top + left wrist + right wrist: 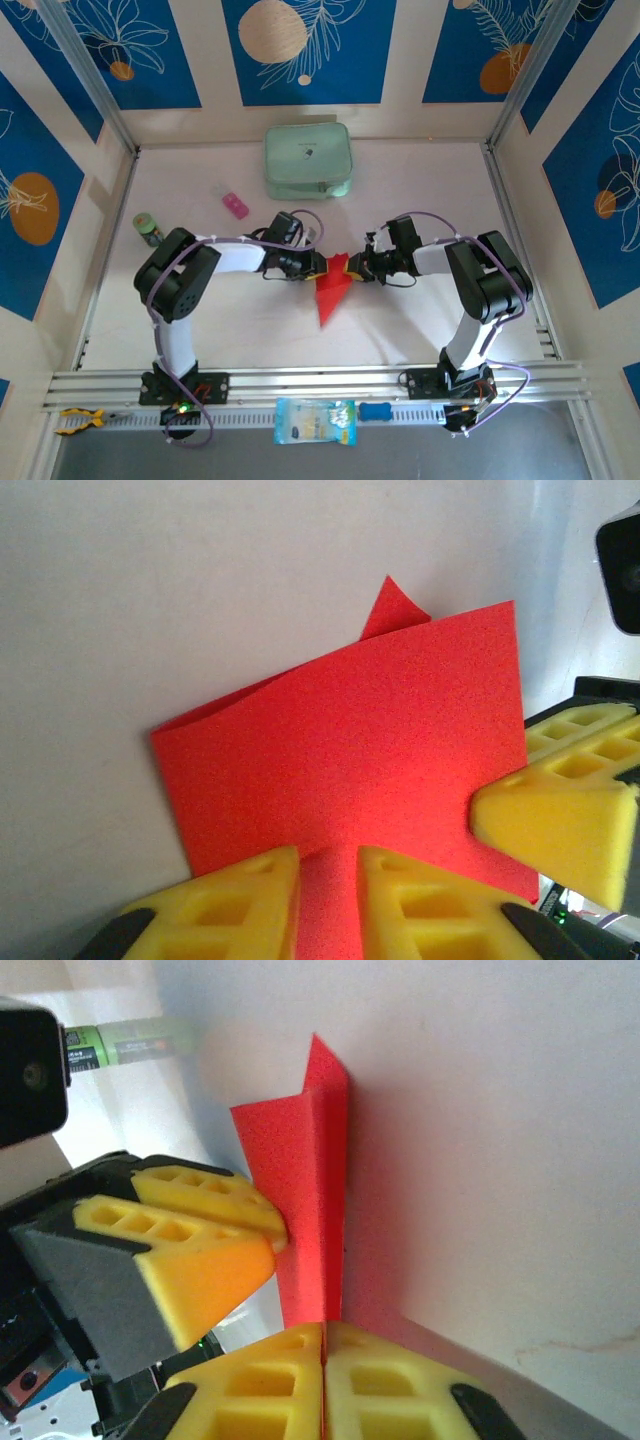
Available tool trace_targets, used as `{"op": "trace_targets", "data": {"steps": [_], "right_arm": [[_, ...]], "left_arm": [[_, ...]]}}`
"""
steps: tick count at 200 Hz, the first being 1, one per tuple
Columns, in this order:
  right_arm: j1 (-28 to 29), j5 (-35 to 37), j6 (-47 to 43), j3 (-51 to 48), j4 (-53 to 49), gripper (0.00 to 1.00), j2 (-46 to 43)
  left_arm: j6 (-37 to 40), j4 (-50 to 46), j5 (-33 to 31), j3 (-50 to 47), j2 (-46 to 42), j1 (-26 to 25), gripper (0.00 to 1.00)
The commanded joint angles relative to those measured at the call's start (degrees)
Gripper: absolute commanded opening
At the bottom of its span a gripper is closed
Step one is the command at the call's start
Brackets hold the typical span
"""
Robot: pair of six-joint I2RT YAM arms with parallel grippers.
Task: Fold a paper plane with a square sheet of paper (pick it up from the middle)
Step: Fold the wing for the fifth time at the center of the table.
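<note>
At mid-frame over the worktop (430,190), the folded red sheet of paper (331,290) has the left pincer opening at its left side and is pinched from the right by the tightly closed right pincer (323,1380).

Robotics laboratory test cell. A white table (400,330) was enclosed by an aluminium-profile frame (85,70) and walls of printed blue panels (300,50). A left arm (180,290) and a right arm (480,290) were bolted to slotted aluminium rails (300,382) along the table's near edge. Yellow-handled pliers (80,420) lay by the rails' left end.
</note>
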Motion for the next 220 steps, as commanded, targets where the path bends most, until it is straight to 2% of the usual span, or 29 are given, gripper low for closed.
{"op": "trace_targets", "data": {"steps": [1,32,81,118,152,220], "right_arm": [[-0.32,-0.46,0.22,0.55,-1.39,0.06,-1.16],[-0.17,4.24,4.43,-1.31,-2.2,0.04,-5.28],[0.51,13.32,18.79,-7.6,2.47,0.03,-11.1],[2.56,19.12,27.48,-10.03,4.29,0.03,-14.37],[4.84,24.0,31.44,-9.97,2.36,0.03,-16.9],[5.95,23.58,31.96,-9.38,1.99,0.03,-17.1]], "left_arm": [[0.07,-2.39,0.59,-0.13,-3.6,0.1,0.27],[1.92,-4.19,-1.56,-0.4,-8.27,0.08,0.37],[7.46,-8.55,-9.64,-3.64,-15.9,-2.3,0.39],[14.1,-13.75,-19.33,-3.94,-19.91,-9.24,0.39],[19.32,-17.58,-28.28,-1.92,-19.57,-17.22,0.41],[23.18,-23.01,-40.17,3.78,-12.12,-26.54,0.48]]}}
